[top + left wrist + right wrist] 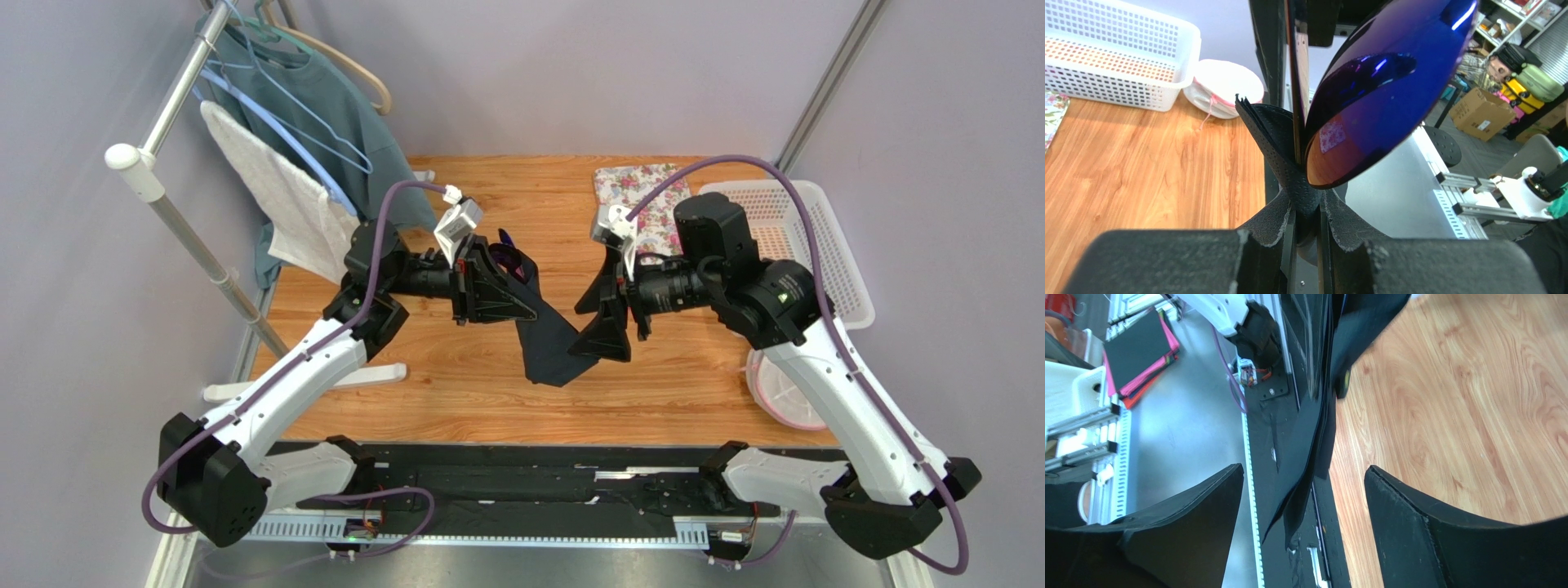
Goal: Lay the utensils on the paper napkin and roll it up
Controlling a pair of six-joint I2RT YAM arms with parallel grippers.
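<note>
Well, the left pincer (497,292) is clamped on the paper napkin (552,349), which is bunched and lifted off the bench (454,392). The purple spoon (1389,92) is caught in its folds, bowl standing out beyond the fingertips. The napkin's loose end hangs toward the middle of the bench; whether its tip touches the wood I cannot tell. The right pincer (610,321) faces it from just beside, jaws wide apart and holding nothing. Both forearms reach inward, roughly level, above the bench. Bare wood lies beneath and nearer the bases. Behind the right arm sit a floral mat (640,196) and a white basket (803,233), with a bowl (785,395) by its elbow. A clothes rack (233,135) crowds the left edge.
</note>
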